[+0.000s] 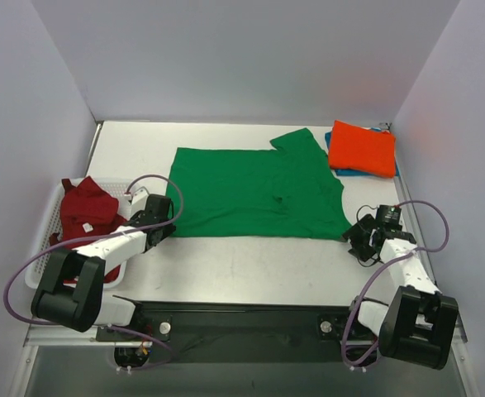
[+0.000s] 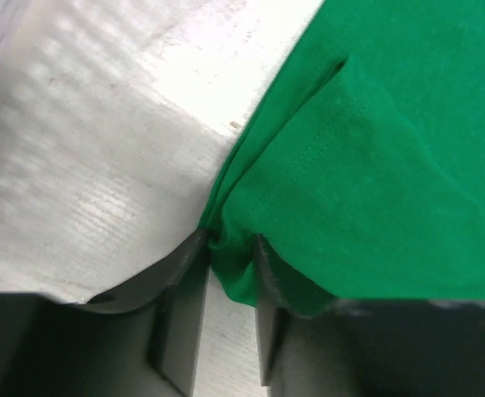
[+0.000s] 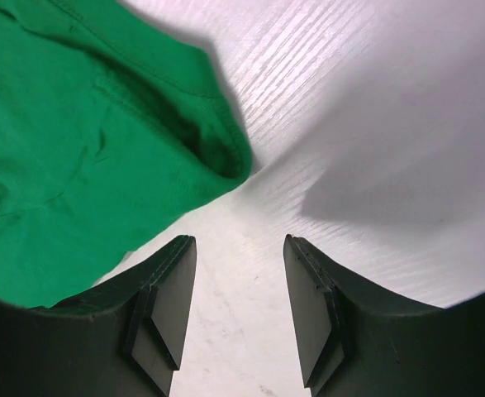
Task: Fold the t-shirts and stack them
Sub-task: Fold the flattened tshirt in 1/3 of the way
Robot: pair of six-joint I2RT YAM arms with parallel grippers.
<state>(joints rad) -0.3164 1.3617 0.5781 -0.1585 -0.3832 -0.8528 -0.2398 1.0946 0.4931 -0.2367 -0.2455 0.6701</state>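
Note:
The bright green t-shirt (image 1: 254, 192) lies spread flat across the middle of the table, one sleeve toward the far right. My left gripper (image 1: 164, 222) is at its near left corner, shut on a bunched fold of the green t-shirt (image 2: 230, 260). My right gripper (image 1: 358, 241) is open and empty just off the shirt's near right corner; in the right wrist view the green t-shirt's edge (image 3: 102, 132) lies ahead and left of the gripper (image 3: 240, 248), not between the fingers. A folded orange-red t-shirt (image 1: 362, 148) lies on a blue t-shirt (image 1: 351, 173) at the far right. A dark red t-shirt (image 1: 87, 211) is in the basket.
A white slatted plastic basket (image 1: 47, 231) stands at the left table edge beside my left arm. Grey walls close in the left, back and right sides. Bare white tabletop (image 1: 250, 265) runs between the green shirt and the arm bases.

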